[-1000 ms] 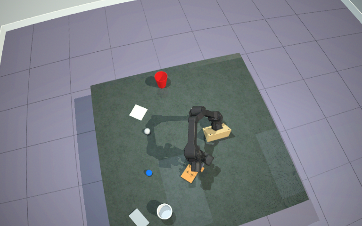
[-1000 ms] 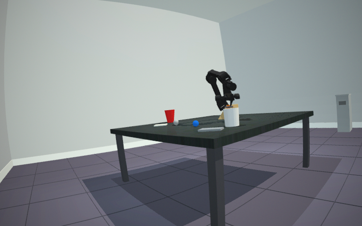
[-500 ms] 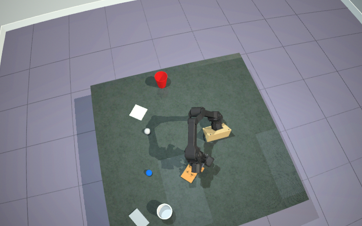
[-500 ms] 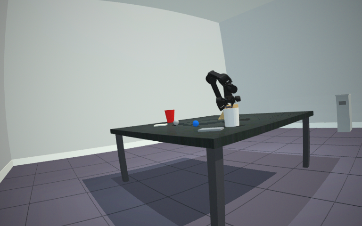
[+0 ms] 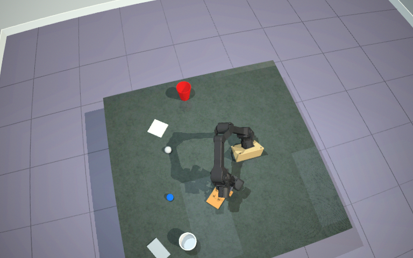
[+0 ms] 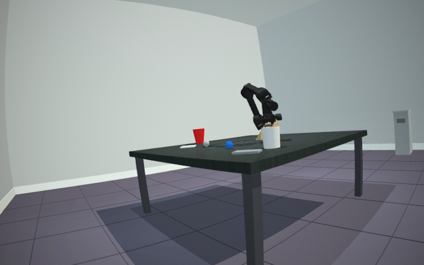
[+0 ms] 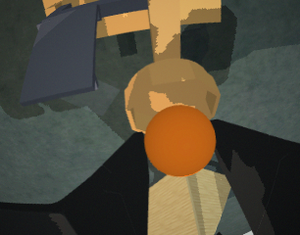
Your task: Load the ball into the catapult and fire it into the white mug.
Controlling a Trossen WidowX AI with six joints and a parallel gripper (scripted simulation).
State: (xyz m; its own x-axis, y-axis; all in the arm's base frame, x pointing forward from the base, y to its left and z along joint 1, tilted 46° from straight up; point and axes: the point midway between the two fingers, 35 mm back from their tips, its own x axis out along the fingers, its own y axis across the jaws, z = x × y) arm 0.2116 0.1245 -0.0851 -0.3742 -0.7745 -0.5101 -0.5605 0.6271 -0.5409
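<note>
The orange ball point(image 7: 179, 140) is between my fingertips in the wrist view. My gripper point(image 7: 177, 134) is shut on it. The orange catapult point(image 5: 214, 200) point(image 7: 204, 11) stands on the dark table, partly hidden by my arm in the top view. Its round cup point(image 7: 162, 80) is just past the ball in the wrist view, and the ball overlaps its near rim. I cannot tell whether they touch. The white mug point(image 5: 187, 243) point(image 6: 271, 137) stands upright near the table's edge, down and left of the catapult in the top view. The ball is hidden in the top and exterior views.
A red cup point(image 5: 184, 91) point(image 6: 198, 136), a white ball point(image 5: 168, 149) point(image 6: 205, 143), a blue ball point(image 5: 169, 197) point(image 6: 229, 144), a white square point(image 5: 157, 128) and a pale slab point(image 5: 158, 248) point(image 6: 246, 152) lie about. A tan block point(image 5: 248, 154) is under my arm's base.
</note>
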